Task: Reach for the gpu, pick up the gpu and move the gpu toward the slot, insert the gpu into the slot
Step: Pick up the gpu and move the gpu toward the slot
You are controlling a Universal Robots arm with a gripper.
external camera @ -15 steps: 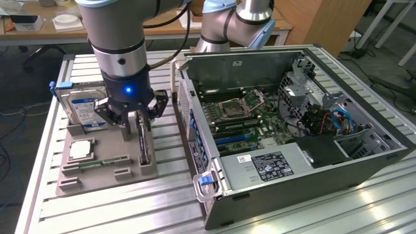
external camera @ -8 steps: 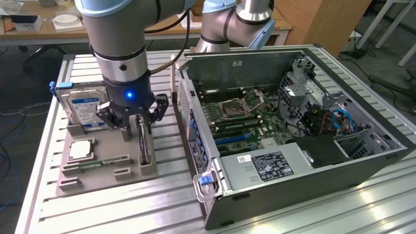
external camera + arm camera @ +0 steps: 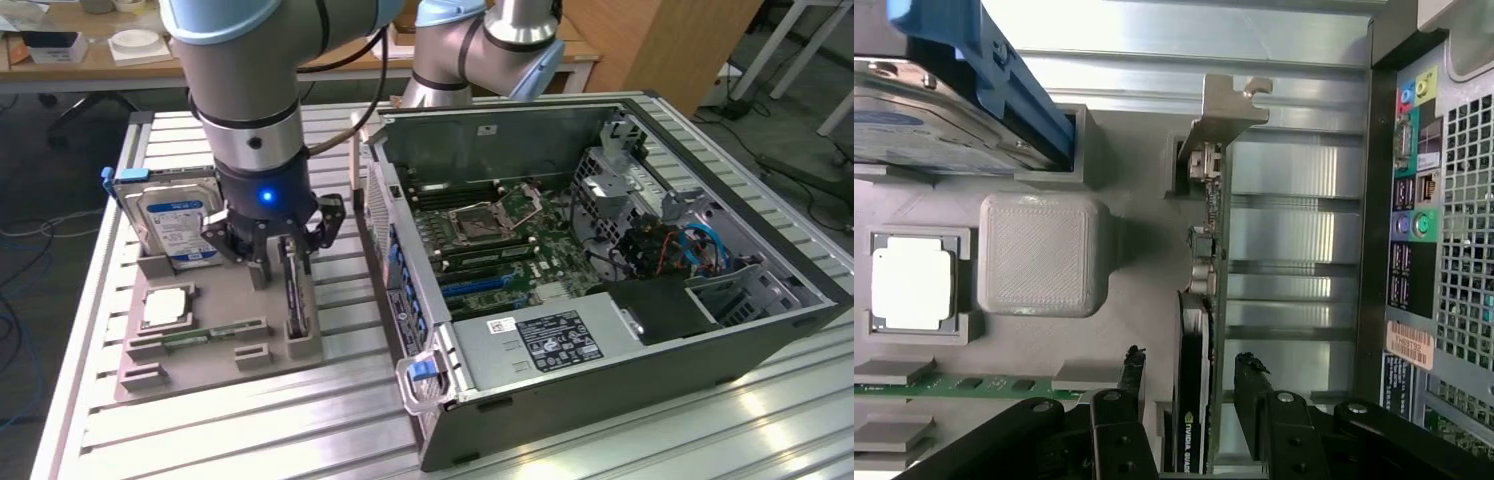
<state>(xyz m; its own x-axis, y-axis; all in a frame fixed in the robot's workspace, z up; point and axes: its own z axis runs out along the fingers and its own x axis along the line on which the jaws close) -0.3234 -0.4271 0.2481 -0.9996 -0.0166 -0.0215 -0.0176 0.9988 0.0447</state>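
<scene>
Gpu (image 3: 1195, 385) upright, edge-on, green board, black cooler

Wooden desk (image 3: 94, 72) behind, dark floor (image 3: 54, 170) with cables (image 3: 27, 225), ribbed aluminium tabletop (image 3: 267, 425)

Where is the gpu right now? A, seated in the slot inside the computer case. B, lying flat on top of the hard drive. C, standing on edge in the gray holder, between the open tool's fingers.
C: the gpu stands on edge in the gray holder outside the case, and the open tool straddles it.
</scene>
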